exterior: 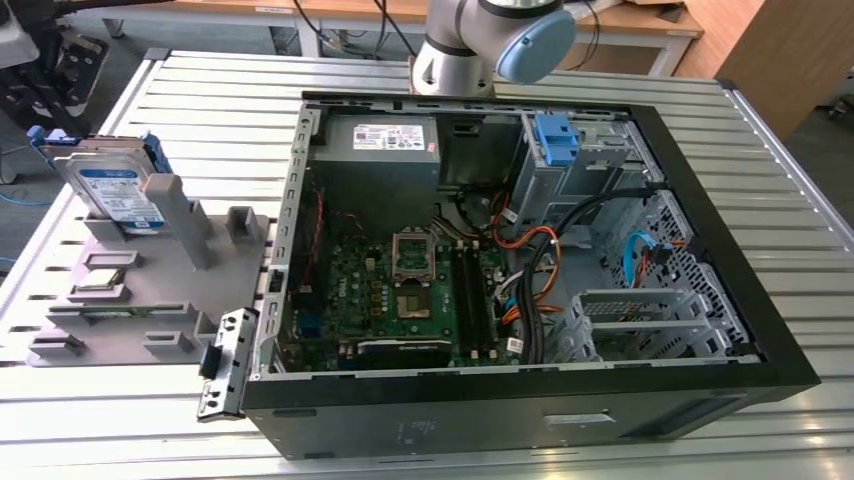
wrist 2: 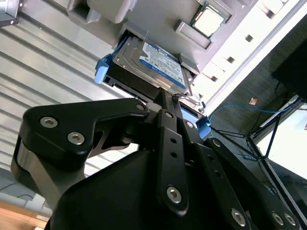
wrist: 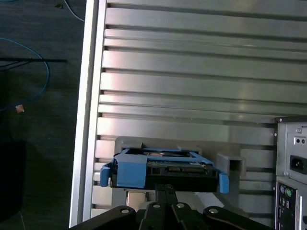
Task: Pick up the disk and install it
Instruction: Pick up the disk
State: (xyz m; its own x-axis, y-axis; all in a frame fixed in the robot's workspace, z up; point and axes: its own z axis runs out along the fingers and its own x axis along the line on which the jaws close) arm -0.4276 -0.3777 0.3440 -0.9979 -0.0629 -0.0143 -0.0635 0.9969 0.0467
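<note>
Hidden: lower end of disk [exterior: 118, 188] behind post of grey stand [exterior: 160, 290]; robot arm [exterior: 481, 40] cut off at exterior view's top. The disk stands on end in stand, near surface [exterior: 761, 140] edge at exterior view's left. Long axis is upright, leaning back, label outward. On gripper [wrist 2: 165, 98], jaws pressed together, tips overlapping disk's edge in both wrist views; contact unclear.

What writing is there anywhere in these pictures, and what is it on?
Blue-and-white label on the disk: lines of print, too small to read.
White sticker on the grey power supply box: too small to read.
None of the print can be quoted.
</note>
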